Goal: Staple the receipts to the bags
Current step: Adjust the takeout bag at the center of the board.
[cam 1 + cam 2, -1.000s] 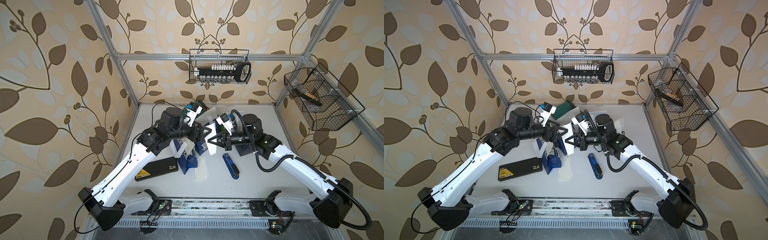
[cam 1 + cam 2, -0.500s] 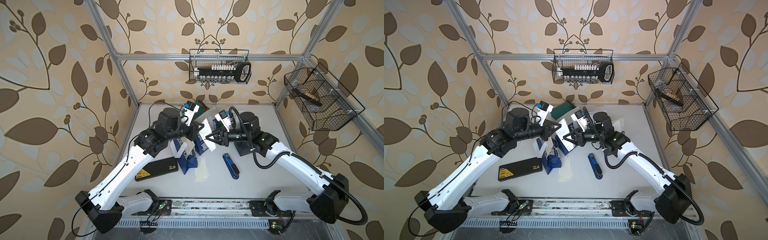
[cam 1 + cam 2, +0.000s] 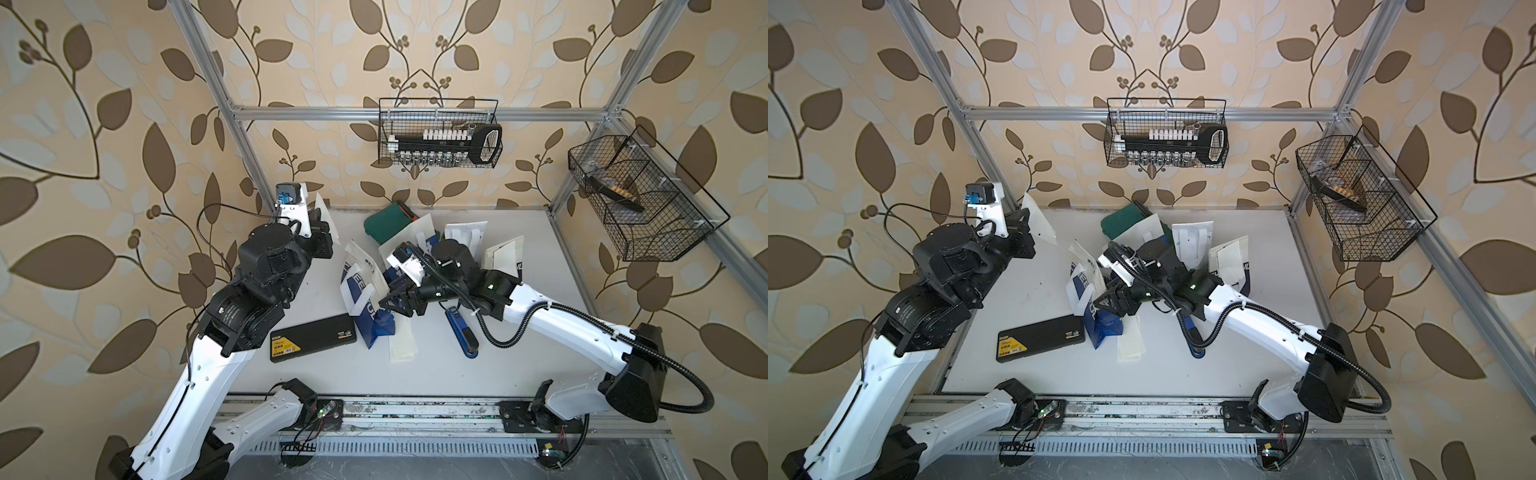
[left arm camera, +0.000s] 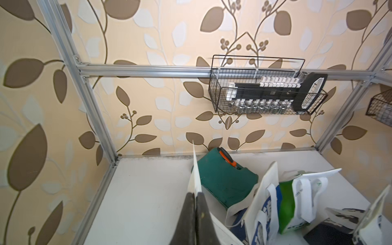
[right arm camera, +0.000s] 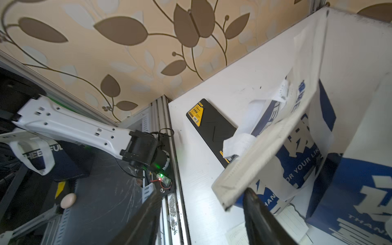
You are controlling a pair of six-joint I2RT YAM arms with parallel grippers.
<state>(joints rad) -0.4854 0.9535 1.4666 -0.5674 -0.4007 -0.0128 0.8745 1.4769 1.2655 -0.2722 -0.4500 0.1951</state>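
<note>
Left claw (image 4: 195,196) is clamped on a receipt (image 4: 194,178), holding it above the counter's (image 3: 519,353) back-left corner. Right claw (image 3: 384,302) is spread apart beside a navy bag's (image 3: 355,293) rim, mid-counter. The back-wall wire basket (image 3: 436,99) holds a black rack (image 3: 440,143).

bench (image 3: 436,374): white, matt, smooth (scuffed in spots). bags (image 3: 356,291) on it: printed paper, matt. receipt (image 4: 196,174): thin paper. black box (image 3: 311,343) on bench: matt plastic. frame rail (image 3: 311,111): bare metal. basket (image 3: 386,141): black wire.
</note>
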